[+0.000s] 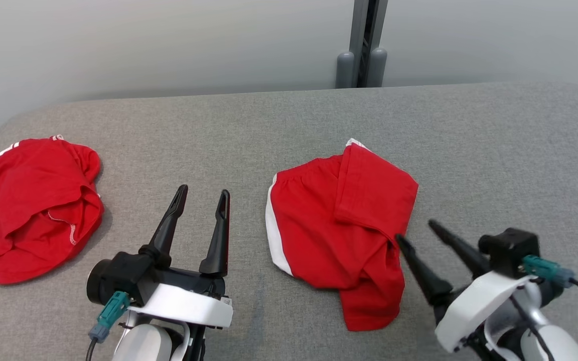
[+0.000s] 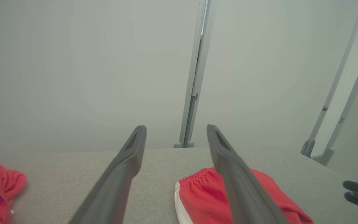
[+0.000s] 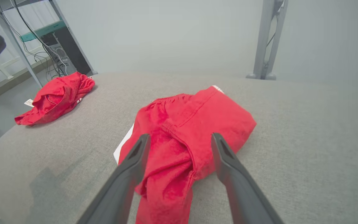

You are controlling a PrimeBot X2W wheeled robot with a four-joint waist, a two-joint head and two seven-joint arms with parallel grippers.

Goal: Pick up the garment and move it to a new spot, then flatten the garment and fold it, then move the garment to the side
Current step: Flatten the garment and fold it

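**Head view:** The garment, red shorts with a white side stripe, lies loosely doubled over on the grey worktop. It sits between the two hands, much nearer the right hand. That hand is spread wide and grips nothing. Its inner fingertip is at the cloth's near right edge in the picture, but well above it. The left hand is also fully spread and empty over bare worktop, with the garment off to its right and clearly apart. A second red garment lies heaped well out to the left hand's left.

**Left wrist view:** This low angle shows the gathered elastic waistband just past the left hand's right finger, which the head view barely shows. The right hand's fingertips poke in at the far right edge.

**Right wrist view:** The right hand's fingers frame a raised ridge of bunched cloth, and one leg trails back toward the wrist. That ridge reads flat from the head view. A metal rack with cables stands beyond the second garment.

**Handling (judged):** The cloth is light, thin and limp, so it will sag and fall open when lifted. It isn't fragile, but a single layer could slip from the narrow fingers. The best hold looks like the thicker waistband, one hand at each end, or the leg hems for flattening.
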